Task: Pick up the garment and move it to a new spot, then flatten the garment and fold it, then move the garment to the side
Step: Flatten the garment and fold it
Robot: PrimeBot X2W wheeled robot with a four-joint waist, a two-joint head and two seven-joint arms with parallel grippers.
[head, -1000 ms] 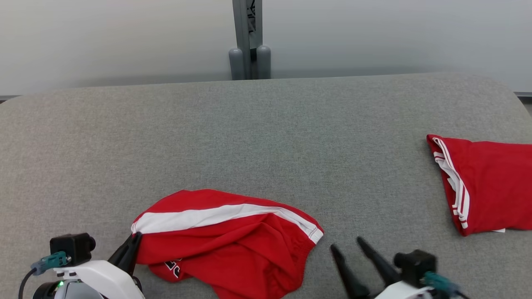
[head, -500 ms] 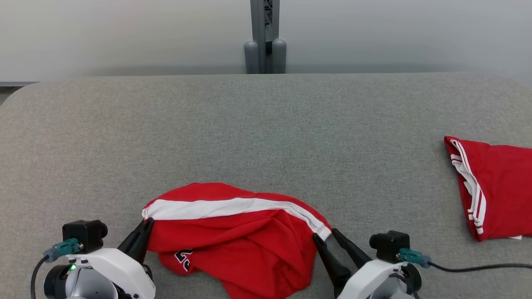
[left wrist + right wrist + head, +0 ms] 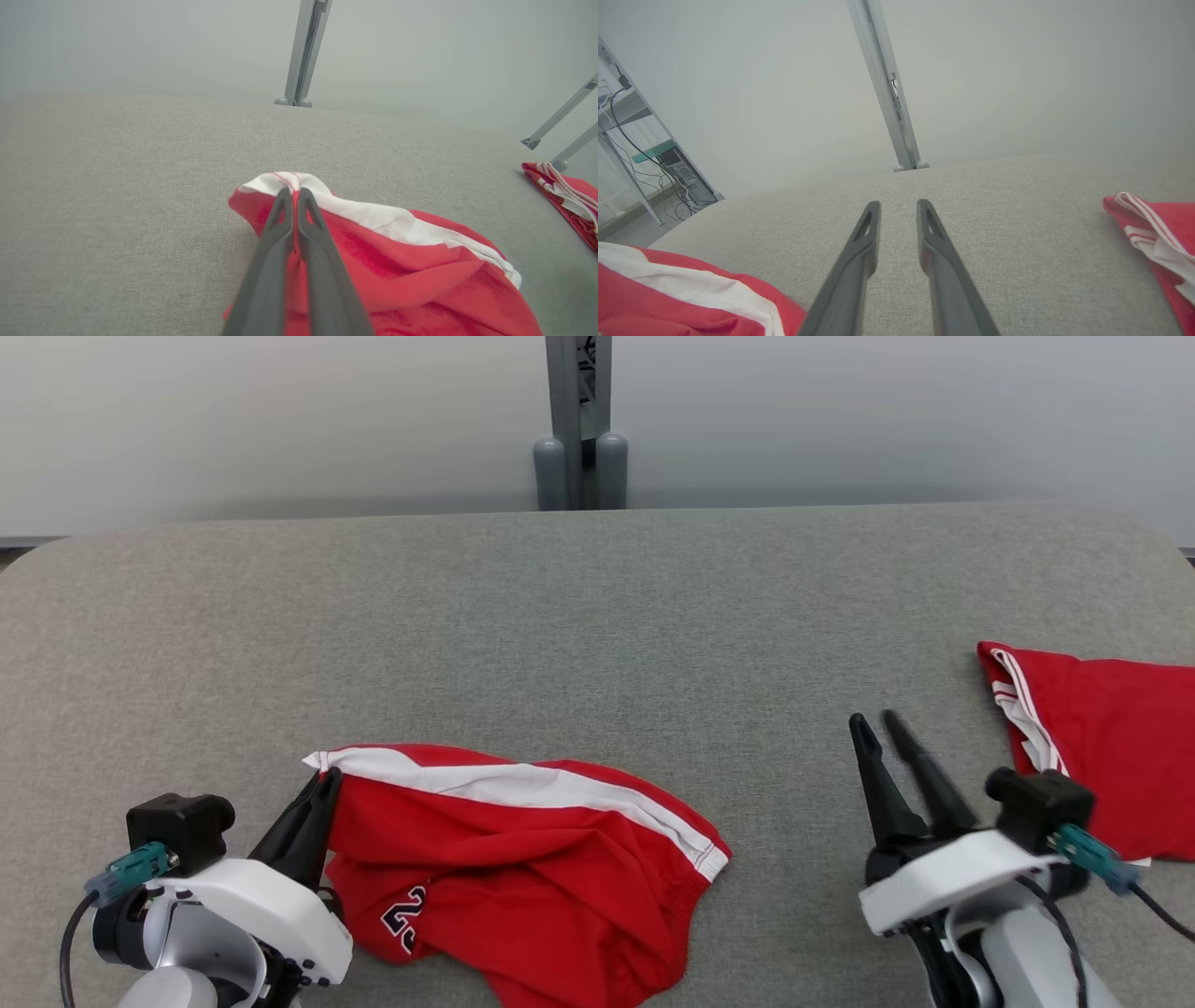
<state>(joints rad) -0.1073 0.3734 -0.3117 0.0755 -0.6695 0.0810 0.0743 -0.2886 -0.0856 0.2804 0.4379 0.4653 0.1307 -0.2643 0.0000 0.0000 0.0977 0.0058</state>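
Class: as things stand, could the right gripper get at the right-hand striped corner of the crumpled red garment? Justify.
Probably yes. The right gripper is empty, off to the right of the garment, and bare grey table lies between it and that striped corner. The left gripper grips the opposite end.

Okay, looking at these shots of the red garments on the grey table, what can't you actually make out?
- Number print on the crumpled garment: head view, folds hide what follows the 2.
- Near hem of the crumpled garment: head view, cut off by the bottom edge.
- The second garment: head view, cut by the right edge, partly behind the right gripper's wrist.
- Cloth inside the left gripper: left wrist view, its shut fingers cover it.
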